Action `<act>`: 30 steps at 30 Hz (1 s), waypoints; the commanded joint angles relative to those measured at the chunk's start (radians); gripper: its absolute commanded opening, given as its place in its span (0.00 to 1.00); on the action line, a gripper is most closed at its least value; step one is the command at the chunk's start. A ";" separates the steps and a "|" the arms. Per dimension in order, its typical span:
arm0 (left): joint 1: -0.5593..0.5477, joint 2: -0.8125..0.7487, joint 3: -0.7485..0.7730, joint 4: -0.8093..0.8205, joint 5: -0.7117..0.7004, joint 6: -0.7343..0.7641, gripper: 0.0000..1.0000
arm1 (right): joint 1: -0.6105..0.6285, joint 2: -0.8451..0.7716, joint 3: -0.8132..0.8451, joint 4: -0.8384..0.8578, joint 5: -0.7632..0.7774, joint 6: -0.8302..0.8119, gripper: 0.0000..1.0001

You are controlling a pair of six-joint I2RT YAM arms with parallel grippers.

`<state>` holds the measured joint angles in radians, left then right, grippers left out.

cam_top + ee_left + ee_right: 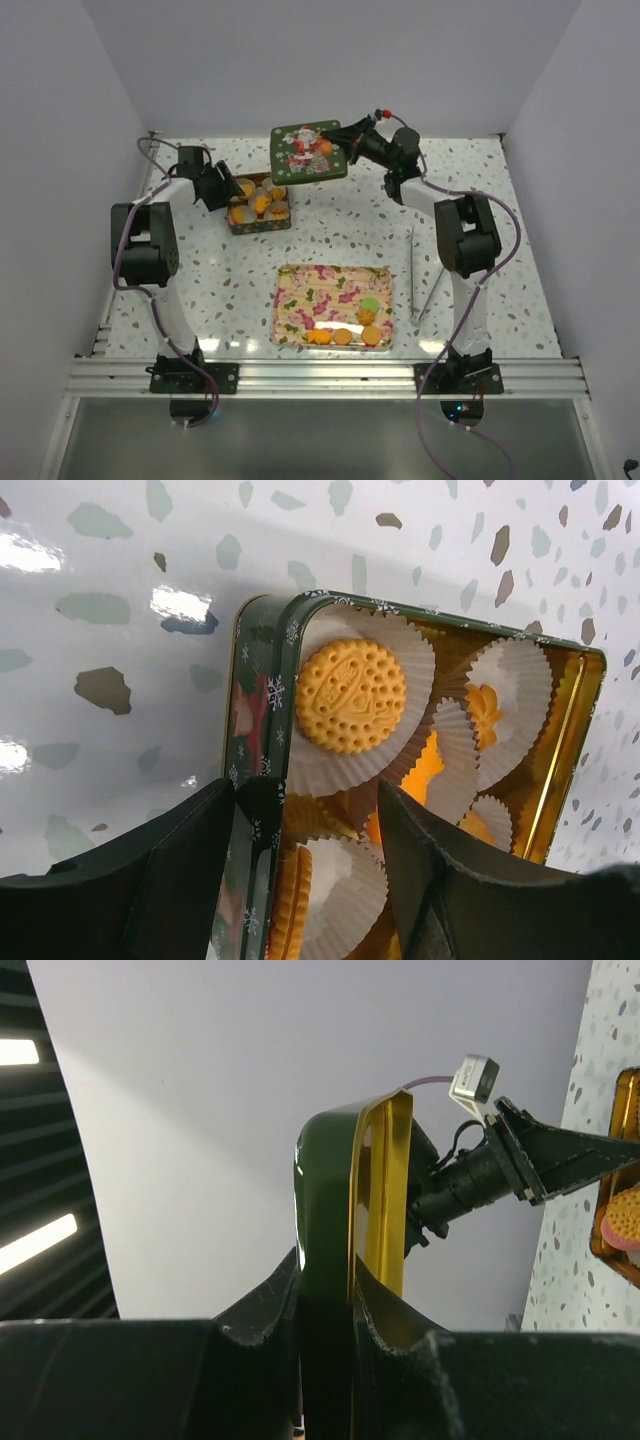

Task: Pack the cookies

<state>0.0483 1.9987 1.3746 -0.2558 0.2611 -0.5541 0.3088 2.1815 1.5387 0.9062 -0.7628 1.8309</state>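
A green tin [245, 226] stands at the back left with orange-brown cookies [258, 205] in white paper cups. More cookies [345, 336], one of them pale green [371, 303], lie on the floral tray [300, 295]. My left gripper [225, 192] is open and straddles the tin's wall [262, 680]; one finger is outside and one inside [308, 800], near a round cookie [350, 695]. My right gripper [350, 143] is shut on the green Santa lid [308, 152]. It holds the lid in the air, tilted, just behind the tin, and pinches its rim [330, 1190] between the fingers [328, 1290].
The tray lies at the near middle between the two arm bases. White walls enclose the table at the back and sides. In the right wrist view the left arm [500, 1170] shows behind the lid, and a corner of the tin [622, 1222] at the right edge.
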 commanded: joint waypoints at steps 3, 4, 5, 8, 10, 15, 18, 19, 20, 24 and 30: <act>-0.057 0.012 -0.002 0.062 0.009 -0.029 0.64 | -0.002 -0.023 0.032 0.054 -0.023 -0.005 0.00; -0.079 0.017 0.009 0.061 0.010 -0.029 0.64 | -0.002 -0.020 0.034 0.057 -0.021 -0.005 0.00; -0.088 0.021 0.039 0.041 0.009 -0.027 0.64 | -0.002 -0.019 0.032 0.059 -0.020 -0.004 0.00; -0.132 0.037 0.086 0.009 0.012 -0.029 0.63 | -0.004 -0.017 0.026 0.065 -0.012 -0.005 0.00; -0.168 0.034 0.095 0.007 0.007 -0.035 0.63 | -0.005 -0.014 0.018 0.069 -0.003 -0.009 0.00; -0.179 0.006 0.103 -0.019 0.015 -0.049 0.65 | -0.007 -0.003 -0.015 0.095 0.020 -0.015 0.00; -0.162 -0.047 0.081 -0.054 -0.002 -0.049 0.69 | -0.007 0.007 -0.023 0.112 0.034 -0.016 0.00; -0.141 -0.064 0.069 -0.048 0.000 -0.053 0.70 | -0.007 0.017 -0.029 0.112 0.039 -0.024 0.00; -0.128 -0.102 0.038 -0.045 0.004 -0.064 0.72 | -0.007 0.021 -0.031 0.112 0.039 -0.028 0.00; -0.048 -0.190 -0.022 -0.036 0.033 -0.064 0.73 | -0.007 0.064 -0.034 0.117 0.034 -0.041 0.00; 0.033 -0.259 -0.126 0.045 0.150 -0.044 0.75 | -0.004 0.123 -0.048 0.082 0.022 -0.110 0.00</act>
<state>0.0731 1.7687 1.2949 -0.2771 0.3084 -0.6060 0.3027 2.2932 1.5093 0.9600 -0.7475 1.7763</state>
